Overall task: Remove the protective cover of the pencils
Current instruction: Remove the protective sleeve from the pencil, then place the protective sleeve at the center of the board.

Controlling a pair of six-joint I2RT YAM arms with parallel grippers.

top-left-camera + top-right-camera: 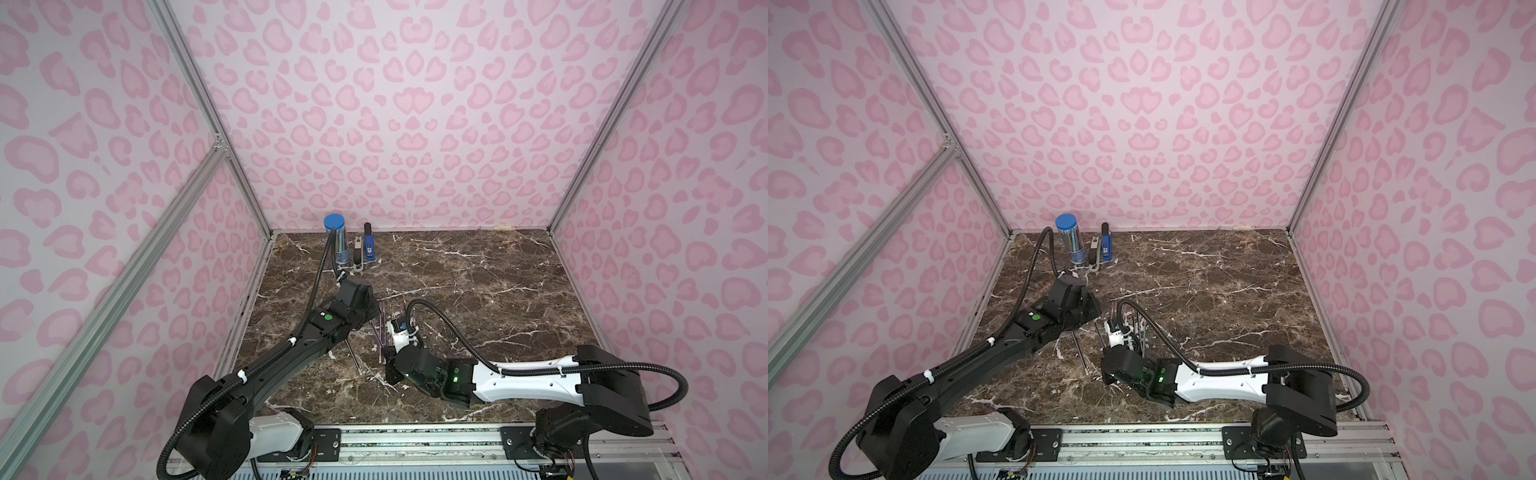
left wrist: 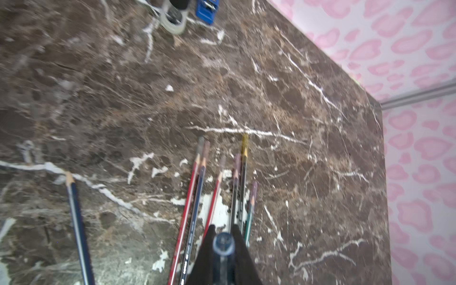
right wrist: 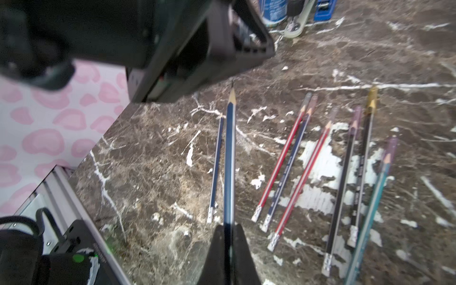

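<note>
1. left gripper (image 2: 223, 230) is pinched narrow on a small clear bluish cap (image 2: 223, 244); the cap's back end is hidden between the fingers.
2. right gripper (image 3: 229, 229) is clamped on a blue pencil (image 3: 230, 148) with a bare tip; its rear end is hidden.
3. other pencils (image 3: 305, 172) lie loose mid-table (image 1: 478, 282), just left of centre; their capped tips are blurred.
4. in both top views the arms cover both grippers' fingertips, and the pencils show only as faint thin lines.

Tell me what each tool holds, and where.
Left tool: a bluish cap, by its sides. Right tool: a blue pencil, on the shaft far from its tip.
</note>
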